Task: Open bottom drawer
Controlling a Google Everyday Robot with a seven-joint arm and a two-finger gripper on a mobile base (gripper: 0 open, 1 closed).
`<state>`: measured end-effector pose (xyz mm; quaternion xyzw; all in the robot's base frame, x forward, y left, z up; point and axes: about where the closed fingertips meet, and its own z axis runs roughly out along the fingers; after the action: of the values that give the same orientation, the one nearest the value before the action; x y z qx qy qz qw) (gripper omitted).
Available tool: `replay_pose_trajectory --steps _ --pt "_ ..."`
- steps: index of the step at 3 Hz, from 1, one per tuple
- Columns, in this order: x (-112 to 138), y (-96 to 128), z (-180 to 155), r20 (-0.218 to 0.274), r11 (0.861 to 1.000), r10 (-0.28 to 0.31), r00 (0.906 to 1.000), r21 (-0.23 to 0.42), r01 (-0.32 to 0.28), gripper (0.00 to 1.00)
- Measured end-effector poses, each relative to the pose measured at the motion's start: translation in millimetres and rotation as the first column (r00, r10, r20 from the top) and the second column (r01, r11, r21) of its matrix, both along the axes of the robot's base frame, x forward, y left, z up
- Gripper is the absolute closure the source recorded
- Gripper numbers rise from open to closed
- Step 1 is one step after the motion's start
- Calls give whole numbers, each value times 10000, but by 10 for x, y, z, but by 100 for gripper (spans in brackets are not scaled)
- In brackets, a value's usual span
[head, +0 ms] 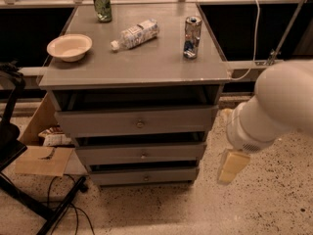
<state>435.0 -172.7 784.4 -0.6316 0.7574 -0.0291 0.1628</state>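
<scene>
The grey metal cabinet has three drawers. The bottom drawer [145,176] has the slimmest front, with a small round knob at its centre, and sits just above the floor, pulled out only slightly. The top drawer [137,123] and middle drawer [142,153] are above it. My white arm [274,106] comes in from the right. My gripper [231,166] hangs low to the right of the cabinet, level with the lower drawers and apart from them.
On the cabinet top [146,62] stand a green can [102,5], a white bowl [69,47], a lying plastic bottle [135,34] and a silver can [192,37]. Cardboard [44,159], a black stand [10,131] and cables [68,204] lie on the left floor.
</scene>
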Motion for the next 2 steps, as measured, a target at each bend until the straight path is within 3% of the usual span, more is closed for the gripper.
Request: replay_pose_trajectory --steps 1,2 --pt "-13 90 -590 -55 9998 -180 9998 17 180 0" --pt "-13 90 -590 -55 9998 -180 9998 17 180 0"
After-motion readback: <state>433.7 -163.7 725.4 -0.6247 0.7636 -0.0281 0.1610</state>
